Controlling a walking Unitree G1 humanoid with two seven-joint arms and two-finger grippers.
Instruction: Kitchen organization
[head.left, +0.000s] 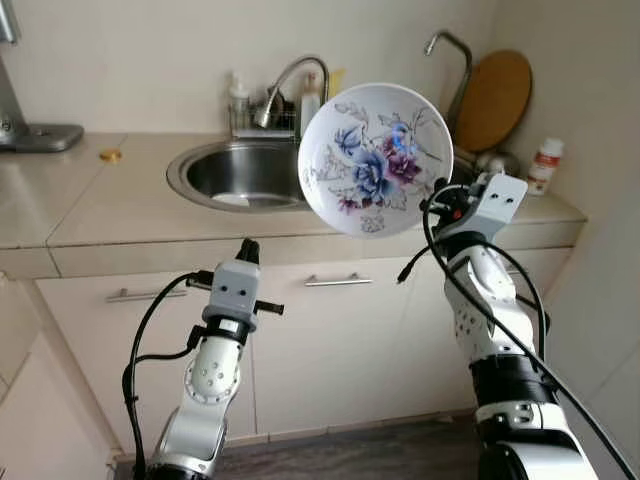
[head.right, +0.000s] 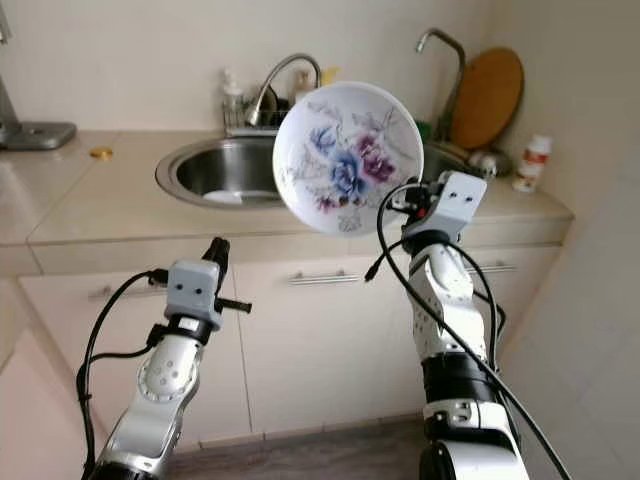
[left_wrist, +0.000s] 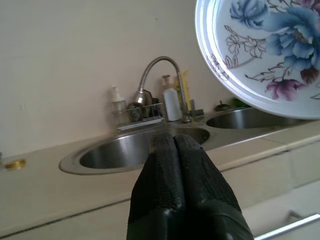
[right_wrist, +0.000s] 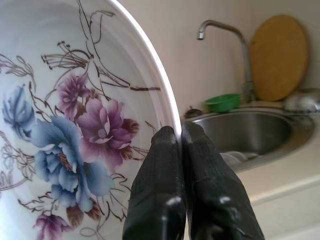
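Standing on edge in the air above the counter's (head.left: 120, 215) front edge, before the sink (head.left: 235, 172), the floral plate (head.left: 375, 158) faces the camera. The right gripper (right_wrist: 180, 137) pinches its rim, fingers closed on it. The left gripper (left_wrist: 173, 142), fingers pressed together and holding nothing, is raised before the cabinet (head.left: 330, 340).

A home kitchen: beige countertop (head.left: 120, 195) with two steel sinks (head.left: 235, 172), curved taps (head.left: 290, 75), and cabinets (head.left: 330, 330) below.
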